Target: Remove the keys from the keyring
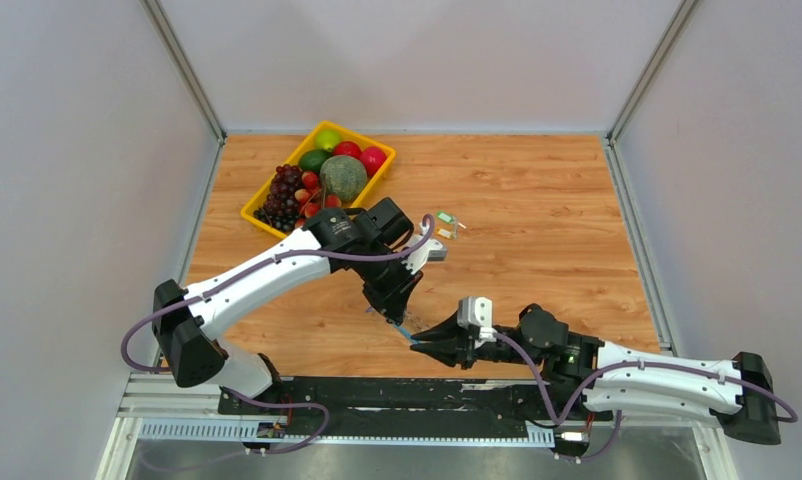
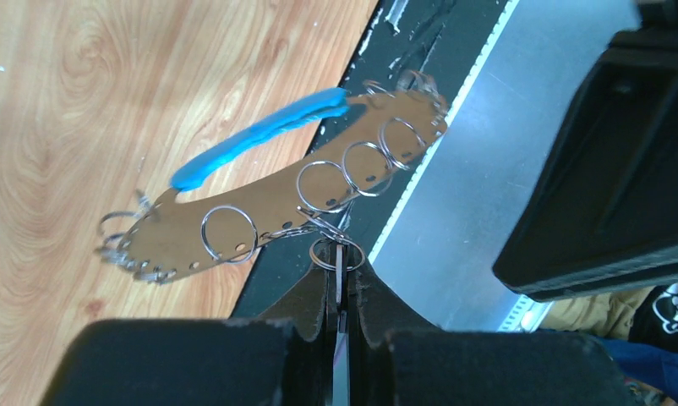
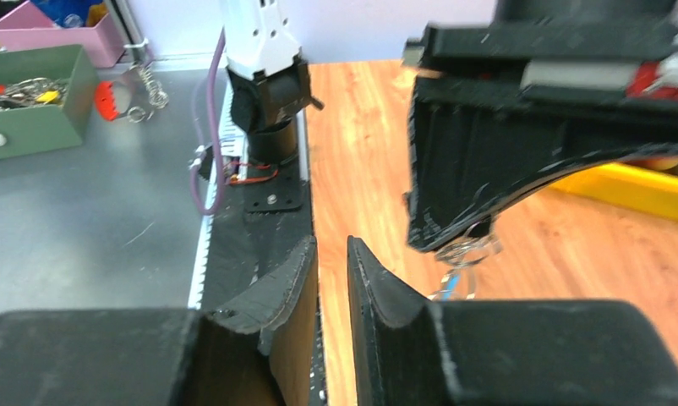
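Near the table's (image 1: pixel 537 200) 6 o'clock edge, the left gripper (image 2: pixel 338 283) pinches the hanging keyring (image 2: pixel 259 203) by one thin loop (image 2: pixel 316 251). At its 4 o'clock, the right gripper (image 3: pixel 331 262) is a bit open and empty. A hard tug could make the keyring slip and fall.

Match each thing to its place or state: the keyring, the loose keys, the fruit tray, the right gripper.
Things:
1. keyring
2. loose keys
3. fruit tray
4. right gripper

Places or states:
A. far left corner of the table
B. jaws slightly apart, nothing between them
C. hanging, pinched by the left gripper
D. lying flat, to the right of the tray

Pairs: 1-C, 2-D, 3-A, 4-B.
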`<state>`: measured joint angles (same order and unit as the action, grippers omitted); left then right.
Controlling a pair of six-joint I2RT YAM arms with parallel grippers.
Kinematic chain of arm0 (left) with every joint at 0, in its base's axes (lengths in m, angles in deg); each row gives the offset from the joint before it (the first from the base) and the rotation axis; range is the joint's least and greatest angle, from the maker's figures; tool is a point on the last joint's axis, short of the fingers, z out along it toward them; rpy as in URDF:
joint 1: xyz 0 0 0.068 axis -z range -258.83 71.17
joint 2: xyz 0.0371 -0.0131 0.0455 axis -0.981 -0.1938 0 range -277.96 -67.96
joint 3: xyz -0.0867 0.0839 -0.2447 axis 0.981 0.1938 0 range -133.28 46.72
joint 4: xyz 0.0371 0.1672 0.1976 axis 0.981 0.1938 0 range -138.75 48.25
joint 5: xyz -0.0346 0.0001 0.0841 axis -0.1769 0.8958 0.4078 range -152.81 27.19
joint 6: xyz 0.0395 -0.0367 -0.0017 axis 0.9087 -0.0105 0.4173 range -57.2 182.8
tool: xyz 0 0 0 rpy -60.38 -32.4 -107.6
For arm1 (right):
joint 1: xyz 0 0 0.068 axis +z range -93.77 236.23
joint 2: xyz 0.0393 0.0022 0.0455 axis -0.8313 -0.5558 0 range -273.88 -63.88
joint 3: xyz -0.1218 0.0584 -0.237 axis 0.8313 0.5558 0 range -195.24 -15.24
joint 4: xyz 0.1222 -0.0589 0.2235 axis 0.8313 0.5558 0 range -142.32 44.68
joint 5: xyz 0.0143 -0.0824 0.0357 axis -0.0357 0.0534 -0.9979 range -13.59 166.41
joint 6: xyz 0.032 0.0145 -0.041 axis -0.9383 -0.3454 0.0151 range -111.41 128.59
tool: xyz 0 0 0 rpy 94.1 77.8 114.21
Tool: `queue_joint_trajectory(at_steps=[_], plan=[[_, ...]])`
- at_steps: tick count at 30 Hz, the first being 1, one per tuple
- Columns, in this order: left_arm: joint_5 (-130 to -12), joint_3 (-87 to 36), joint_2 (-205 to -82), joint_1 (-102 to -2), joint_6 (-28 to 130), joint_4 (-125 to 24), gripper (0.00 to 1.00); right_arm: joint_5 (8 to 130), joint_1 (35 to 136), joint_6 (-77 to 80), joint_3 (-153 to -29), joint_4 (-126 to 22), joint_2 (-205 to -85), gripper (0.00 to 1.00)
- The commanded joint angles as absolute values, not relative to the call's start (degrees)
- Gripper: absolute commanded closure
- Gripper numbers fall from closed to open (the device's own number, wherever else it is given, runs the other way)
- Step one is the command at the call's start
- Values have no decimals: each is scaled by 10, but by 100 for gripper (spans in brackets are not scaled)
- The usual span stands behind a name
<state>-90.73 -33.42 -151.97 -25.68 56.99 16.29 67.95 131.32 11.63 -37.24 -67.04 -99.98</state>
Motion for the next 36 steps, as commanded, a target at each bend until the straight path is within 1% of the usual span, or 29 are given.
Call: queue_joint_trajectory(at_steps=[1, 5, 7, 10, 13, 17, 21, 25, 31, 36], plan=[[-891, -375, -1498, -259, 575, 167, 100, 640, 1316, 51, -373, -657, -1022, 76], [-891, -381, -1495, -260, 574, 168, 100, 663, 1318, 40, -371, -644, -1041, 76], [-892, -382, -1494, -259, 574, 169, 100, 720, 1318, 32, -373, -628, -1044, 76], [-893, -383, -1491, -260, 574, 173, 100, 819, 1317, 26, -370, -610, -1035, 71], [-896, -383, -1487, -260, 576, 175, 100, 871, 1316, 32, -365, -605, -1027, 69], [-913, -383, -1486, -260, 580, 179, 100, 908, 1316, 53, -365, -604, -1033, 69], [-945, -380, -1484, -260, 581, 175, 100, 891, 1316, 82, -358, -626, -1031, 67], [-1008, -374, -1479, -260, 577, 161, 100, 901, 1316, 134, -343, -658, -1036, 66], [-1088, -347, -1470, -259, 555, 132, 100, 907, 1316, 168, -333, -696, -1047, 64], [-1100, -332, -1468, -259, 550, 119, 100, 879, 1316, 181, -316, -729, -1025, 64]])
